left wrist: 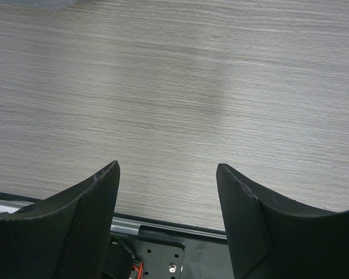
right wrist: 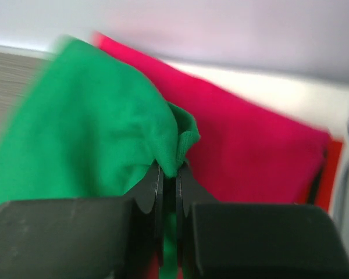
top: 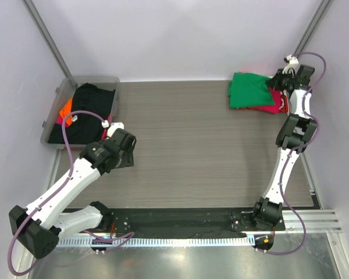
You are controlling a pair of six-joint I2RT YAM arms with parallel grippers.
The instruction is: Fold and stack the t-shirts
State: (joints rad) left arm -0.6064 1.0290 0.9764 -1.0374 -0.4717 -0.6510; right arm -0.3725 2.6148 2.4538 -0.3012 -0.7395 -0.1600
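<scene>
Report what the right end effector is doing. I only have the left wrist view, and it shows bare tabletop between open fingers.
Observer: The right end effector is shut on a fold of the green t-shirt, at the table's far right corner.
Operator: Tell me what lies under that shirt.
Observer: A magenta t-shirt lies under it, showing past the green edge.
Operator: Say where the other shirts are.
Observer: A black t-shirt and an orange t-shirt sit in the clear tub at the far left corner.
</scene>
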